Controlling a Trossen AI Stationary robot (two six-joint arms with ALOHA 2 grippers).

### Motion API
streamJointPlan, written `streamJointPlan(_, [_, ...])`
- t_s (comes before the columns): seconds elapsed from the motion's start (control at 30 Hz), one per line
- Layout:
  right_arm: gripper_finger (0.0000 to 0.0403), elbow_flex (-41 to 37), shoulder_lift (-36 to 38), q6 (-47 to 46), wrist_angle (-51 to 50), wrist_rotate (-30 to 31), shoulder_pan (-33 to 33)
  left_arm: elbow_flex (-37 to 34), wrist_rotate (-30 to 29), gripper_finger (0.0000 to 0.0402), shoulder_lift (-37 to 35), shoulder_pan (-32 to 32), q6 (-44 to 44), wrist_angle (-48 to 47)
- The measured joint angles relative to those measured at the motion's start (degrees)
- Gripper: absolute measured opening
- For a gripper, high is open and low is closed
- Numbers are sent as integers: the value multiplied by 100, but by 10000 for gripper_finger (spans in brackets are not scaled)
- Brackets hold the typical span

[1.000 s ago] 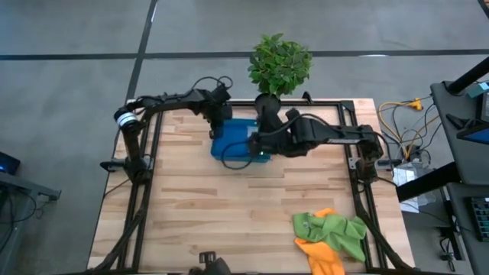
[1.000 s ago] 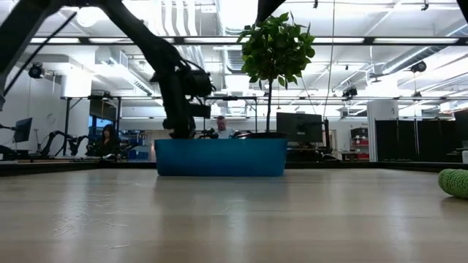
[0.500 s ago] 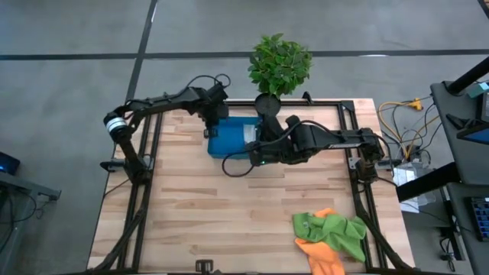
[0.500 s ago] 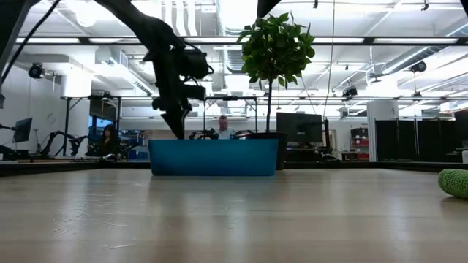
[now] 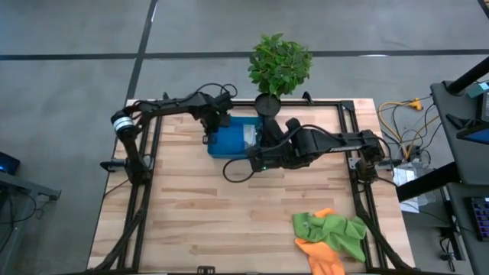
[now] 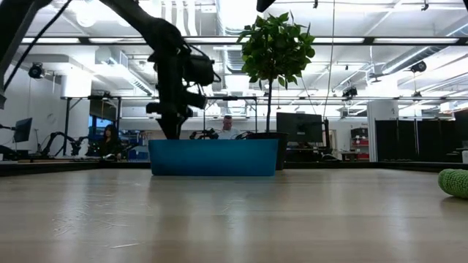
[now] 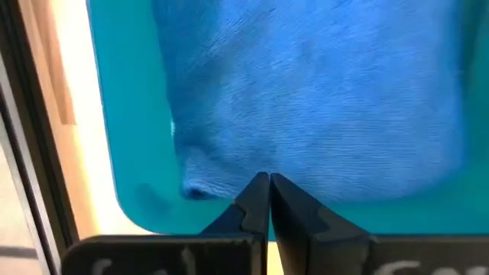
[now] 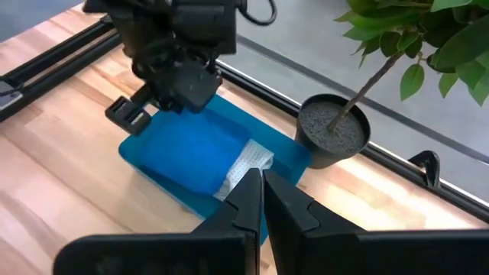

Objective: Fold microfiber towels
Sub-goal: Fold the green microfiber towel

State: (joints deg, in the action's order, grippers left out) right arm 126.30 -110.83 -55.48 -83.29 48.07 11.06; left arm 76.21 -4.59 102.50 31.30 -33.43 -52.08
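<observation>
fingers of the left gripper [image 7: 267, 182] are pressing together with nothing between them, hanging just above the bright blue towel [image 7: 306, 92] that is lying inside the blue tray [image 7: 130, 137]. in the high view this left gripper [image 5: 216, 122] is sitting over the tray's [image 5: 218, 147] left end. the tips are hovering near one edge of that towel, close to a tray corner; whether they are touching the cloth cannot be told.

the right gripper [image 8: 260, 179] is also showing its fingers closed and empty, pointing toward the tray [image 8: 149, 172] from the opposite side. just ahead of its tips the grey-white towel [image 8: 246, 164] is lying in the tray beside the bright blue towel [image 8: 187, 156]. beyond the tray from this gripper, a potted plant [image 8: 336, 130] is standing at the table's far edge.

well apart from both grippers, at the near right corner of the wooden table [image 5: 191, 214], the lime green towel [image 5: 336, 229] is lying crumpled, partly on top of the orange towel [image 5: 321, 256].
</observation>
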Motion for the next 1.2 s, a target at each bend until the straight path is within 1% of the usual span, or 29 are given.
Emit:
streamJointPlan(0.1, [9,0,0,-2,-2,2,38,-137,49,0,-29,-150,79,-79])
streamJointPlan(0.23, [9,-9,-1,-2,-33,5,118,-266,86,0,144,-371,99,23])
streamJointPlan(0.33, [9,-11,-2,-2,-123,13,250,-272,-22,0,199,-453,256,59])
streamJointPlan(0.43, [9,-17,63,-161,-368,383,552,-267,-51,0,-64,-464,565,56])
streamJointPlan(0.5, [9,-17,184,-391,-653,703,814,-267,-34,0,-406,-470,728,57])
streamJointPlan(0.53, [9,-29,247,-456,-697,767,930,-267,12,0,-578,-487,777,75])
streamJointPlan(0.63, [9,-262,505,-385,-610,635,1227,-377,368,0,-1170,-534,915,307])
streamJointPlan(0.7, [9,-524,647,-568,-550,449,1408,-551,840,0,-1626,-566,987,644])
streamJointPlan(0.77, [9,-883,792,-772,-404,354,1619,-738,1347,0,-2037,-628,1298,1009])
streamJointPlan(0.83, [9,-1322,994,-880,-86,352,1867,-994,1722,0,-2416,-688,1757,1424])
streamJointPlan(0.93, [9,-2201,1346,-794,1067,351,2156,-1443,1944,0,-2917,-856,2518,1991])
streamJointPlan(1.0, [9,-2881,1564,-434,2297,258,2286,-1781,1962,0,-3205,-1035,2984,2330])
streamJointPlan(1.03, [9,-3235,1677,-133,3023,108,2318,-1969,1963,0,-3347,-1149,3221,2532])
streamJointPlan(1.1, [9,-3924,1900,732,4754,-458,2323,-2358,1979,0,-3567,-1432,3715,2920])
streamJointPlan(1.2, [9,-4918,2149,2112,7457,-1897,2167,-2937,1982,0,-3851,-1958,4506,3698])
